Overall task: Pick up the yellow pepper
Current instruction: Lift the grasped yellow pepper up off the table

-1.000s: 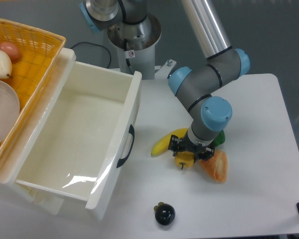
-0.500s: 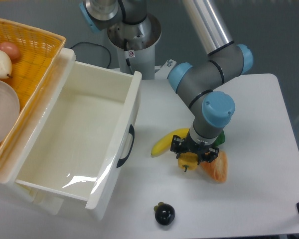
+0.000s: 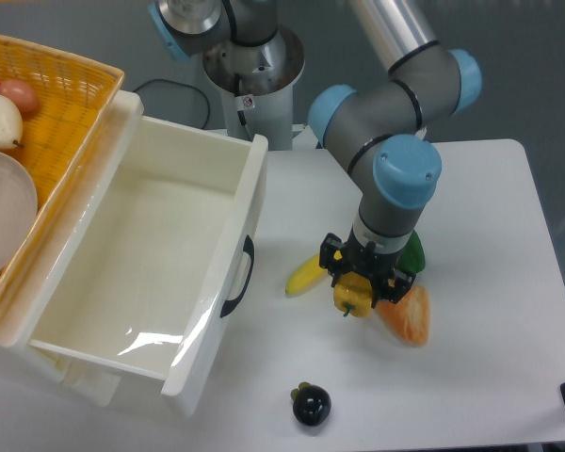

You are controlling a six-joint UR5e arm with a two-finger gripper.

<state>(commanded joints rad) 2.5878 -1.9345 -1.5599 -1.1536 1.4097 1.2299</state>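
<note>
- Mangosteen-like dark fruit [image 3: 311, 405] nearest, alone near the front of the desk [image 3: 490, 226].
- Orange object [image 3: 410, 315] just right of the catch.
- Yellow pepper [image 3: 352, 295] clamped between the black fingers of the end effector [image 3: 360, 287], stem down; long axis near vertical.
- Against half a second ago: pepper slightly higher in frame, wrist swung over it. Probably lifted clear, the pick nearly done.
- Banana [image 3: 305, 275] to the left, green object [image 3: 413, 254] behind.
- Open white drawer [image 3: 250, 202], yellow basket [image 3: 66, 85] farthest left.
</note>
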